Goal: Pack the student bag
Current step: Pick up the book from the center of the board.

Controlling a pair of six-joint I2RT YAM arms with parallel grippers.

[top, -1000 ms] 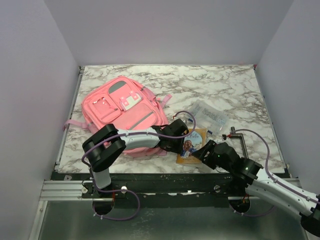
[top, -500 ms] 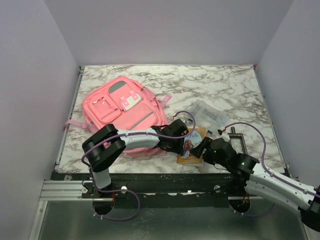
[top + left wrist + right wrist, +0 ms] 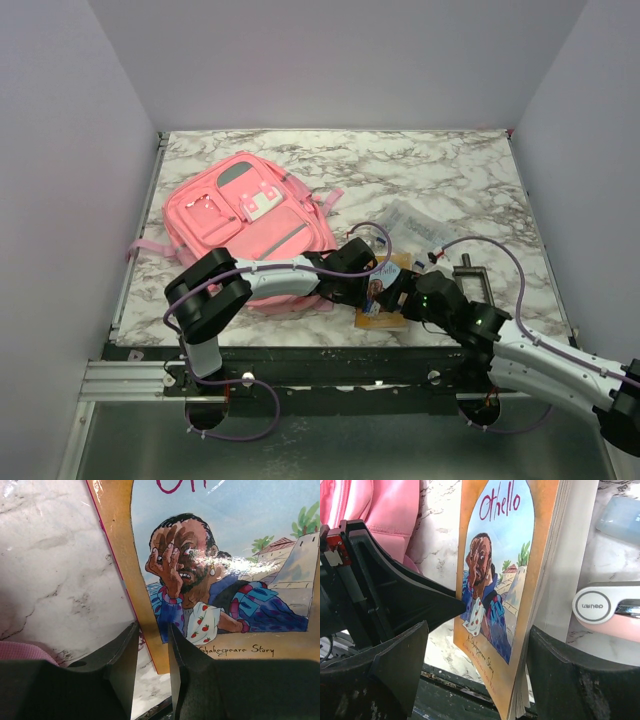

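The pink student bag (image 3: pixel 245 222) lies flat at the left of the table, pockets up; it also shows in the right wrist view (image 3: pixel 380 510). A thin "Othello" book (image 3: pixel 383 290) is lying nearly flat near the front. My left gripper (image 3: pixel 360 282) is nearly shut, its jaws a narrow gap apart on the book's lower left corner (image 3: pixel 150 645). My right gripper (image 3: pixel 408 296) is open and straddles the book (image 3: pixel 495 570). Its right finger (image 3: pixel 580 675) rests against the page edge and its left finger (image 3: pixel 395 665) stands apart from the cover.
A clear plastic pouch (image 3: pixel 415 228) lies behind the book. A white and pink labelled item (image 3: pixel 605 607) lies just right of the book. A black metal bracket (image 3: pixel 470 272) stands at the right. The table's front edge (image 3: pixel 300 345) is close under both grippers.
My right gripper has moved slightly back until its open jaws are around the book. The left arm and the bag have not moved.
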